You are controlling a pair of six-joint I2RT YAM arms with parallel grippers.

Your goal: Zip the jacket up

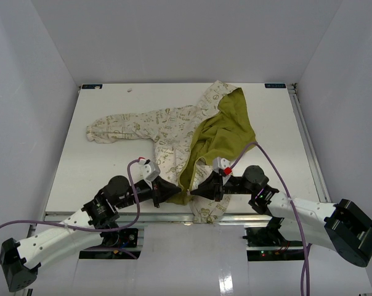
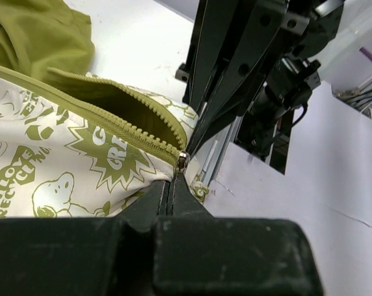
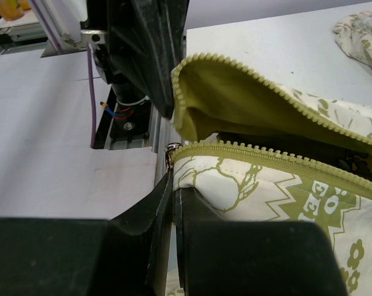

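Left gripper (image 2: 172, 185) and right gripper (image 3: 173, 188): fingers pressed together at near edge of jacket (image 1: 173, 129), lower centre overhead; pinched cloth not confirmed. Slider (image 2: 181, 161) is seen just beyond left tips. Open zipper (image 2: 130, 132) is laid up-right toward hood (image 1: 220, 92).

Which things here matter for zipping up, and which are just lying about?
In the job: jacket; its olive zipper; metal slider; left pincer and right pincer, both shut at the hem.
Just there: purple cables; blue tags at the table corners; aluminium rail.
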